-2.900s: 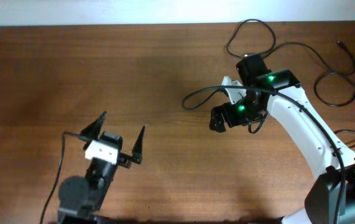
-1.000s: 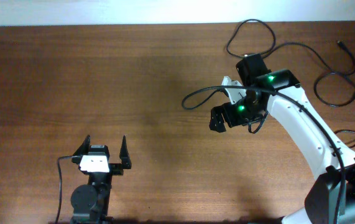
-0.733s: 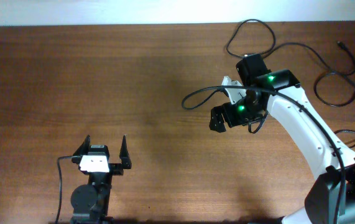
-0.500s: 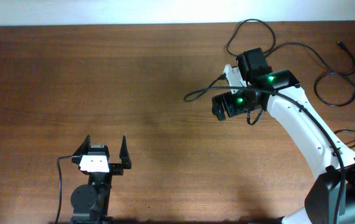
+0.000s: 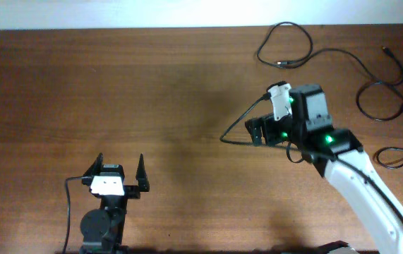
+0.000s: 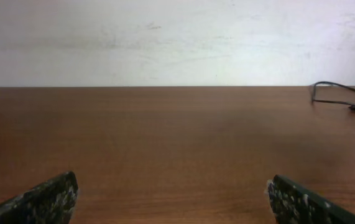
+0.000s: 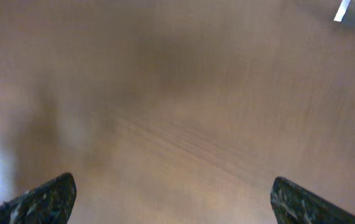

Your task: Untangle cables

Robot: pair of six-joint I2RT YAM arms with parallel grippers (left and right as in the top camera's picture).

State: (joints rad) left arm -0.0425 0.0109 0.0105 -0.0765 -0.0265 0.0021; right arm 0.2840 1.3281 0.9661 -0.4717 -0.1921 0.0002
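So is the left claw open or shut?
Open. The left gripper shows both tips far apart, nothing but table between them.

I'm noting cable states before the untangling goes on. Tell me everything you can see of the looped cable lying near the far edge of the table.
The cable is thin, black and flexible-looking. It lies flat on the wooden table close to the far edge, right of centre. It curls into one open loop, with a small plug at the end just below the loop. A strand runs on rightward from the loop; where it ends I cannot tell. Only the table and another black cable touch it.
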